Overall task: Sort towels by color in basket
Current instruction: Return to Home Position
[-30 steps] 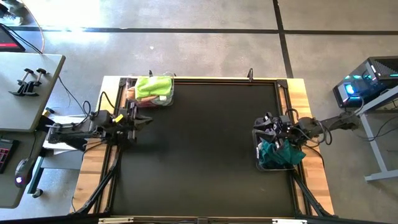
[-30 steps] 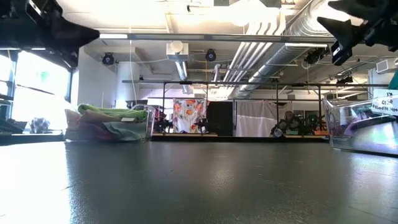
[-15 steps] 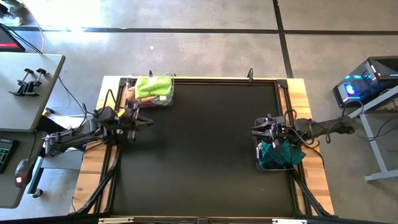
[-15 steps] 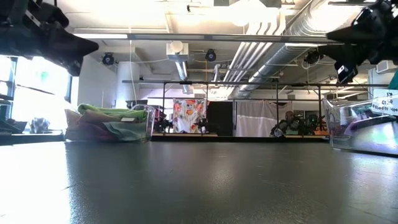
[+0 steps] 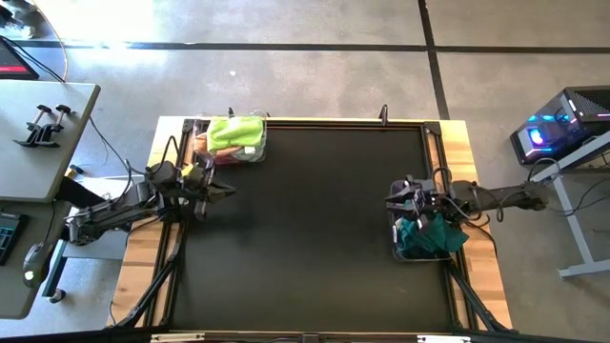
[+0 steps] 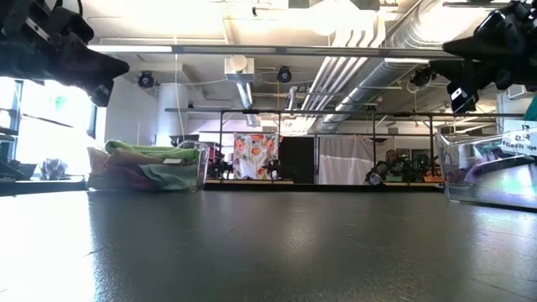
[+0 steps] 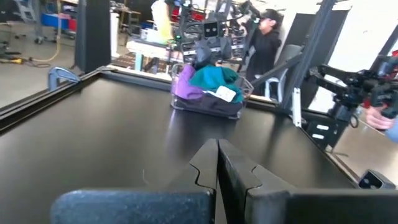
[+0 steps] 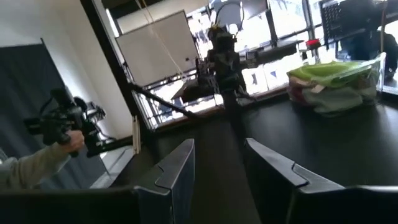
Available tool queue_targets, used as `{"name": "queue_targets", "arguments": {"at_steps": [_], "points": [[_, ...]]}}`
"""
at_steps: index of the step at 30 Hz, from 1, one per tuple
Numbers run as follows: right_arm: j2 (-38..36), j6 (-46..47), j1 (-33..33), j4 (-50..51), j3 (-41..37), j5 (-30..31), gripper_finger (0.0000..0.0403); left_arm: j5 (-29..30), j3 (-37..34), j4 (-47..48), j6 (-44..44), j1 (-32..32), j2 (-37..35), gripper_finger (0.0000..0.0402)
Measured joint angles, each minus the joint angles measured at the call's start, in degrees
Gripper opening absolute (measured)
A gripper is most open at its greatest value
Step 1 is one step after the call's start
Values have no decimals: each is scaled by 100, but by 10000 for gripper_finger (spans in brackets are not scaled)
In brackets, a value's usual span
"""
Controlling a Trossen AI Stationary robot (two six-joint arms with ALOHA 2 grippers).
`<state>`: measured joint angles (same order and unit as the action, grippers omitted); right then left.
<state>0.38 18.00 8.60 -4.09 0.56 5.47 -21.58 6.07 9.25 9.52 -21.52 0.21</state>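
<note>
The left pincer (image 5: 217, 187) hangs above the counter's (image 5: 305, 276) left edge. Its fingers (image 7: 205, 163) are pressed flat together with nothing between them. The right pincer (image 5: 393, 199) hangs above the counter's right side. Its fingers (image 8: 178, 167) stand apart with a clear gap, and it holds nothing.

The towels lie in two clear bins. The first bin (image 5: 259, 153) stands at the counter's far left corner, just beyond the left pincer. A lime green towel (image 5: 235, 133) is heaped on top, and a peach-pink towel (image 5: 201, 143) shows under it on the side nearest the counter's edge. The second bin (image 5: 419, 256) stands at the counter's right edge. The right arm reaches over it and hides part of it from above. It holds a teal towel (image 5: 431, 234). The left wrist view shows a purple towel (image 7: 184, 83) beside the teal one.

A metal clamp (image 5: 384, 112) grips the counter's far edge right of its middle. A grey side table (image 5: 43, 143) stands off the counter's left side, and a blue-lit box (image 5: 562, 129) off its right. Beyond the counter, a person's hand (image 8: 68, 144) holds a dark handle rig.
</note>
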Motion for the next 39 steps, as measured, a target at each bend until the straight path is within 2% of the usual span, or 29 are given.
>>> {"name": "queue_targets", "arguments": {"at_steps": [8,17,22,27,30,34,39], "points": [[2,89,0,229,0,110,133,-39,0,-4,-24,20,0,0],[66,-337,2,231,0,94,133,-60,-238,-330,-80,64,0,0],[412,-528,2,229,0,94,133,-432,-249,-373,-188,68,-2,0],[892,-302,2,222,0,205,132,-852,-249,-393,-478,68,-2,0],[1170,-294,4,214,0,231,109,-863,-249,-393,-520,68,-2,0],[1434,-677,4,-221,0,107,21,-863,-249,-393,-517,68,-2,0],[1422,-1032,5,-558,0,-4,7,-866,-249,-389,-518,68,-2,0]]}}
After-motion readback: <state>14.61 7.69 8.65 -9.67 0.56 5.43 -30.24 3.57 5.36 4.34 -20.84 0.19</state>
